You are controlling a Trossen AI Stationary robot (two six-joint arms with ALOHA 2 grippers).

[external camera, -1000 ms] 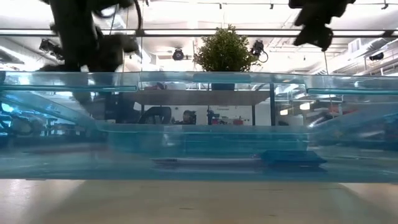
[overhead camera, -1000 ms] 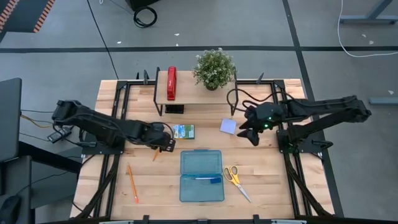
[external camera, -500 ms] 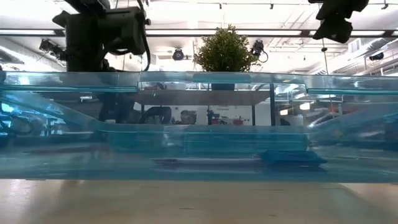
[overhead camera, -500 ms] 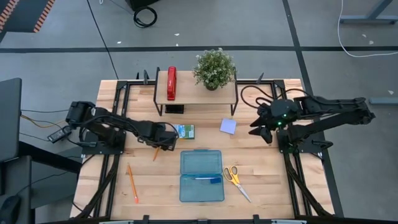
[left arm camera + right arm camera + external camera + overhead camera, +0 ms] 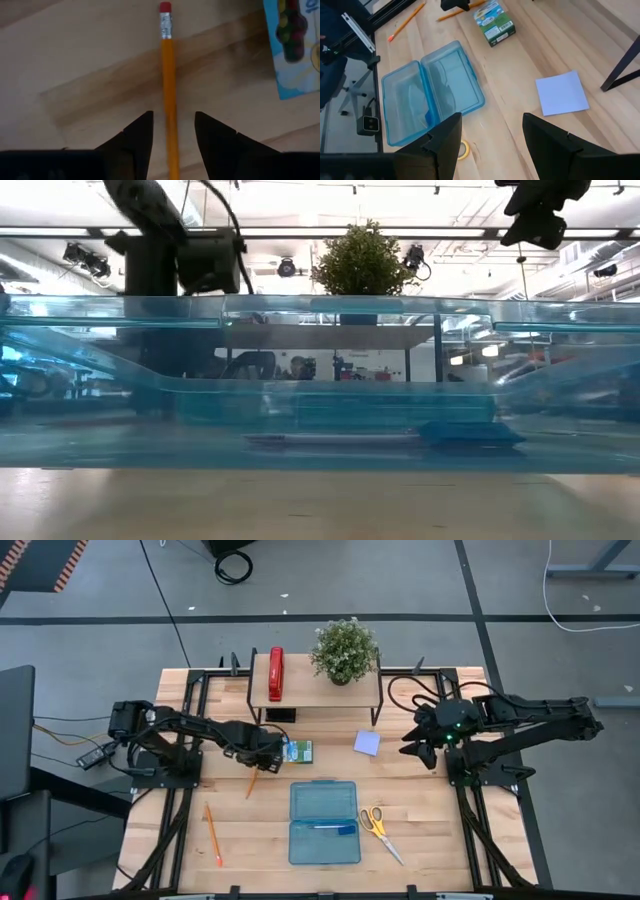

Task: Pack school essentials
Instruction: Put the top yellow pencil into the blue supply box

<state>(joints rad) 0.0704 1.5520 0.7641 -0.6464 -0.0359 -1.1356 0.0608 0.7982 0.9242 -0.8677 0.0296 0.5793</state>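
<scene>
Now picking pencil point(image 5: 168, 90): left gripper point(image 5: 172, 131) open astride it, 10 o'clock of case point(image 5: 323, 822); next lower, clamp. Right gripper point(image 5: 491, 135) open, idle.

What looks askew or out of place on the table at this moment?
Nothing looks damaged or spilled. The blue case lies open with a pen and an eraser inside, while two pencils, the scissors, printed packet and sticky-note pad lie loose around it. The left gripper straddles one pencil, fingers open.
</scene>
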